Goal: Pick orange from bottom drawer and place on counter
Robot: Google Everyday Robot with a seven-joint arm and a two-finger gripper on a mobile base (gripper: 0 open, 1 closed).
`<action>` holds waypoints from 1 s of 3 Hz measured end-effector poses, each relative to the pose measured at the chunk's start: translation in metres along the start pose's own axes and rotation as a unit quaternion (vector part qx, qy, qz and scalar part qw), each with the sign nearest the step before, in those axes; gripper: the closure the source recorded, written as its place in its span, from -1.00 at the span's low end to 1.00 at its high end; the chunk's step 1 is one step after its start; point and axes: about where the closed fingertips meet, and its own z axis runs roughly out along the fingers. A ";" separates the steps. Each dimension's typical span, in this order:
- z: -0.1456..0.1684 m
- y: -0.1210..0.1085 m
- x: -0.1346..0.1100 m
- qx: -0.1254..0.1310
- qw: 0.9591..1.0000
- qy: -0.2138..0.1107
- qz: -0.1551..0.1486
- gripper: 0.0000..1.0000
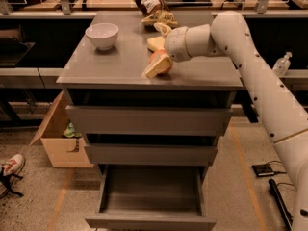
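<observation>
- One open brown cardboard box (57,143) stands on the floor at the far left, beside the cabinet and clear of the work.
- Further right, a small round white bowl (102,34) sits on the flat matte grey counter (110,66), near its back left corner. It is well apart from the fruit, so the middle is free for a set-down.
- Below, the shallow grey bottom drawer (150,220) is pulled out with its floor bare; the fruit is not in it.
- Right of centre, the small round orange (158,57) sits between the cream fingers of the two-finger gripper (156,57), low over the counter. Whether it touches the top I cannot tell.
- Those fingers are parted wider than the fruit, so it is being let go, probably to stay on the top.
- Rightmost, the white jointed arm (260,81) reaches in across the counter's right edge.
</observation>
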 end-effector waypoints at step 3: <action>-0.088 -0.038 0.011 0.042 0.999 0.034 0.006 -1.00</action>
